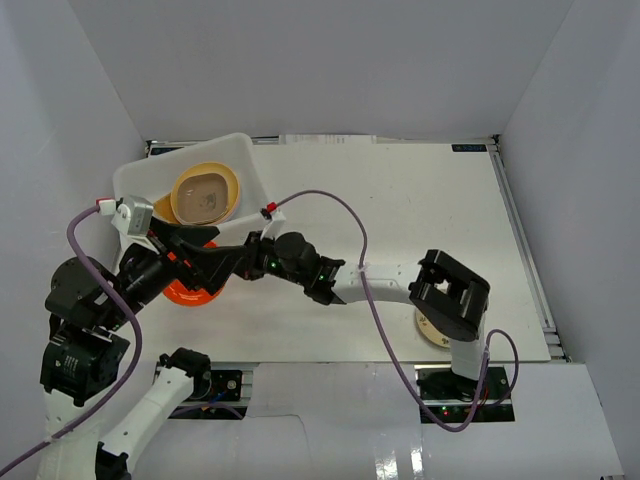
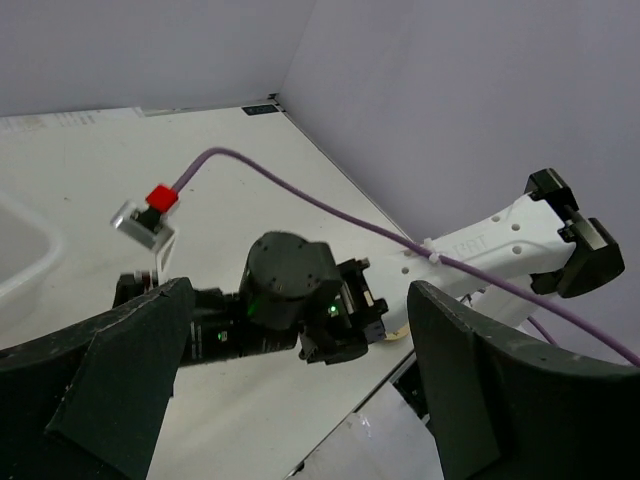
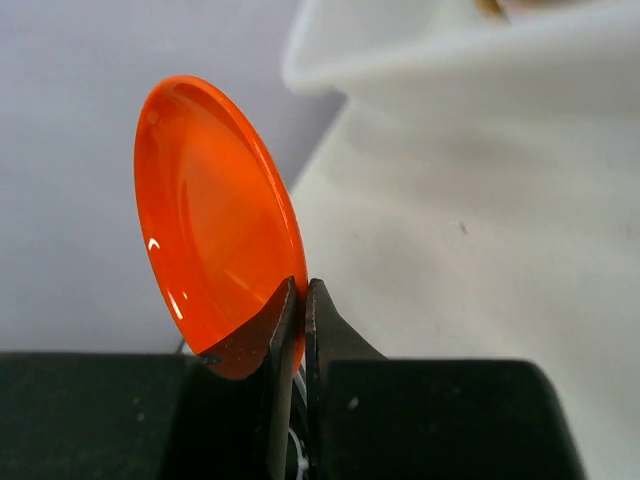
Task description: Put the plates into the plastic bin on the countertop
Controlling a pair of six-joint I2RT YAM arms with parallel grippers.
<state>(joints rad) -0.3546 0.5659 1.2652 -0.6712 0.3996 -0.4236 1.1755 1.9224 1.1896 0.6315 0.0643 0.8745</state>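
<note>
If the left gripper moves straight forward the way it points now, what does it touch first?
Unclear; the right arm's black wrist is seen between the open left fingers, but whether it lies in the gripper's path can't be told.

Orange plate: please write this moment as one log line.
right gripper: shut on orange plate | left gripper: open | bin: holds plates

Black-and-white arms point(image 1: 385, 287), purple cables point(image 2: 300, 190), red plugs point(image 2: 160, 196), seemingly green indicator lights point(image 2: 331, 310)
</note>
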